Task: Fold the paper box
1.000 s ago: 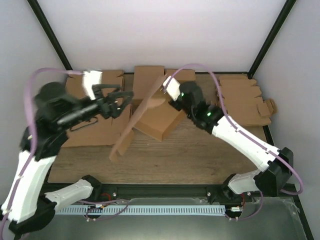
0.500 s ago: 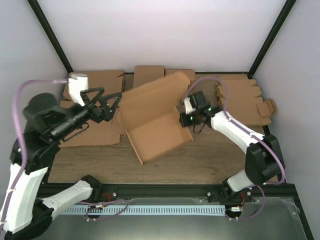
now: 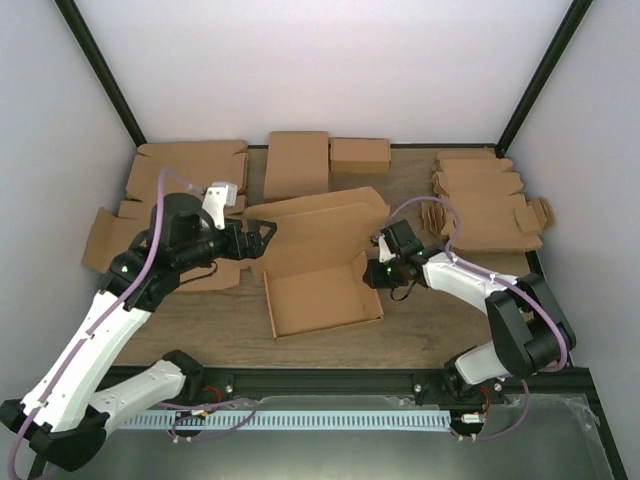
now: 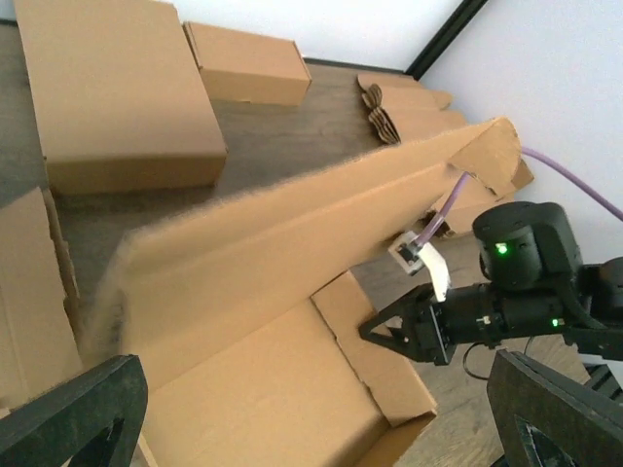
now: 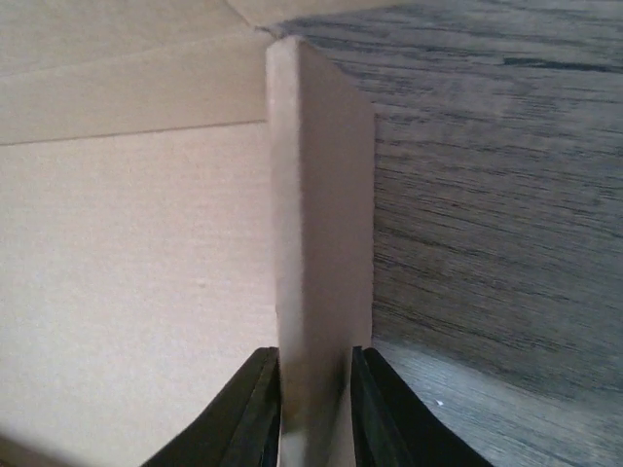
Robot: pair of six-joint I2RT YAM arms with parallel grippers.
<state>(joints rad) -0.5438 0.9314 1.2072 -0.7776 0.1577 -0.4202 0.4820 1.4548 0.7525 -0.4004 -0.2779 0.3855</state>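
The paper box (image 3: 320,295) lies in the middle of the table as a shallow brown tray with its lid (image 3: 322,222) standing up at the back. My left gripper (image 3: 262,236) hovers at the lid's left end, open, holding nothing. In the left wrist view its fingers (image 4: 73,409) frame the tray floor (image 4: 263,389) and the blurred lid (image 4: 292,243). My right gripper (image 3: 376,272) sits at the tray's right wall. In the right wrist view its jaws (image 5: 313,389) straddle that upright wall (image 5: 321,195), one finger against each face.
Two closed brown boxes (image 3: 297,163) (image 3: 360,154) stand at the back. A pile of notched blanks (image 3: 485,200) lies at the right. Flat cardboard sheets (image 3: 185,160) (image 3: 110,235) lie at the left, under my left arm. Black frame posts (image 3: 540,70) rise at the corners.
The box has come down from a tilt to rest flat with its lid up. My left arm has swung in and lower toward the lid. My right gripper followed the right wall down.
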